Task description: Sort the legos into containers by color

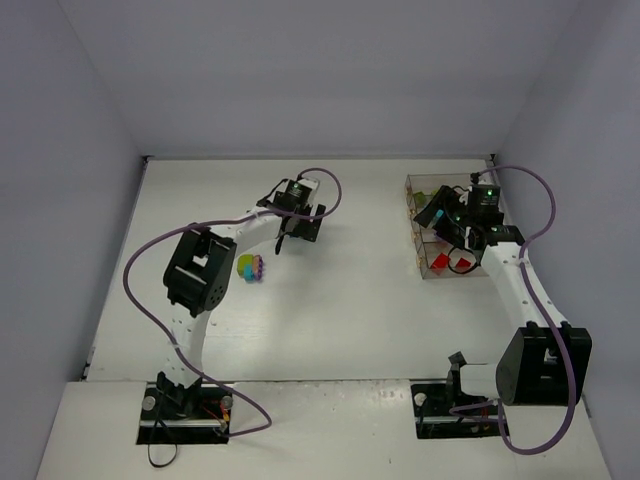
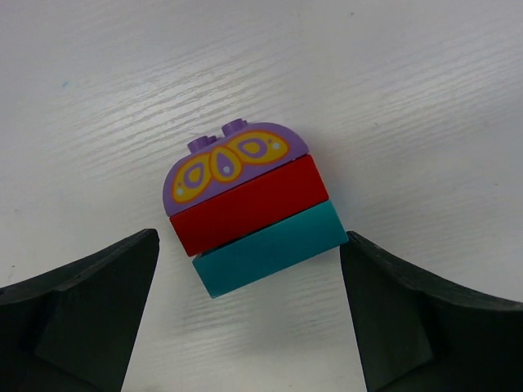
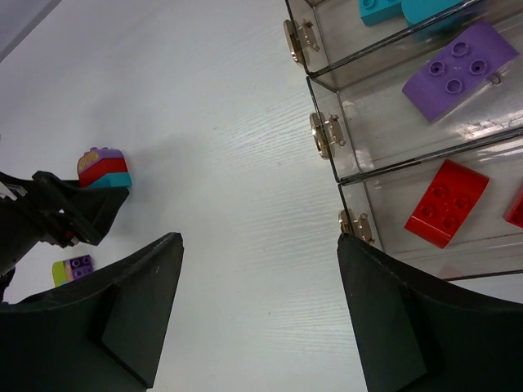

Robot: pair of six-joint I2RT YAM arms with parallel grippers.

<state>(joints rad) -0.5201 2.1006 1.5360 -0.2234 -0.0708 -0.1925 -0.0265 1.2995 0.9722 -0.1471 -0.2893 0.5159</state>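
Observation:
A clump of a purple butterfly-print brick, a red brick and a teal brick (image 2: 249, 204) lies on the white table. My left gripper (image 2: 249, 239) is open, with its fingers on either side of the clump's near end and apart from it. In the top view my left gripper (image 1: 292, 228) is at the far middle. The clump also shows in the right wrist view (image 3: 105, 167). My right gripper (image 3: 260, 241) is open and empty, next to the containers (image 3: 327, 82). The bins hold teal bricks (image 3: 384, 8), a purple brick (image 3: 458, 69) and two red bricks (image 3: 445, 202).
A second clump of lime, purple and pink bricks (image 1: 250, 267) lies left of centre, beside the left arm's elbow; it also shows in the right wrist view (image 3: 73, 268). The containers (image 1: 412, 185) stand at the far right. Grey walls close in the table on three sides.

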